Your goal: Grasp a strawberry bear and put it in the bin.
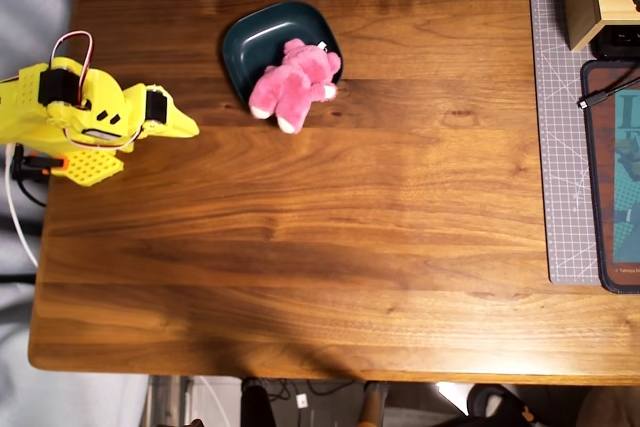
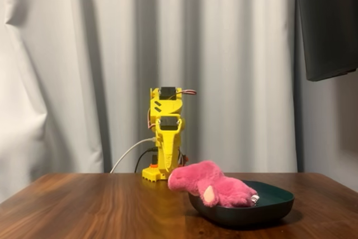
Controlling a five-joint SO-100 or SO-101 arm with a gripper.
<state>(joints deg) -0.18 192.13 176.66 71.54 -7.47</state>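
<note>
At left of the overhead view we see our gripper [image 1: 185, 128] folded back, jaws together, holding nothing. Toward upper centre, the strawberry bear [image 1: 293, 84] lies across the bin [image 1: 262, 39], legs overhanging the rim onto the table [image 1: 350, 217].

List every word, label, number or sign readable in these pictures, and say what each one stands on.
No text reads clearly.
Dark printed mat at the overhead view's right edge: large pale letters cut off by the frame, small print at its lower corner too small to read.
Pink plush bear's white tag: too small to read.
Yellow arm: no lettering visible.
</note>
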